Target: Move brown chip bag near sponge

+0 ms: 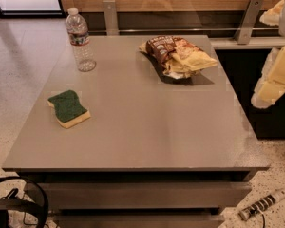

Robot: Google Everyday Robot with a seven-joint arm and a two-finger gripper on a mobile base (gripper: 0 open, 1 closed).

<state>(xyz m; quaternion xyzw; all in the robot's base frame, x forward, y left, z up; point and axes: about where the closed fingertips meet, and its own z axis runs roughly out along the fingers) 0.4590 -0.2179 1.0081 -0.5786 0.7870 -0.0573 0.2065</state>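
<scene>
The brown chip bag [176, 54], crinkly dark brown and tan-yellow, lies at the far right of the grey table [147, 127]. The sponge [68, 108], green scrub top over yellow foam, lies at the table's left side, far from the bag. My gripper [274, 77] shows as cream and white parts at the right edge of the view, off the table's right side, to the right of the bag and not touching it. It holds nothing that I can see.
A clear plastic water bottle [80, 40] stands upright at the far left of the table, behind the sponge. A railing with metal posts [247, 20] runs behind the table. A power strip [263, 204] lies on the floor at the front right.
</scene>
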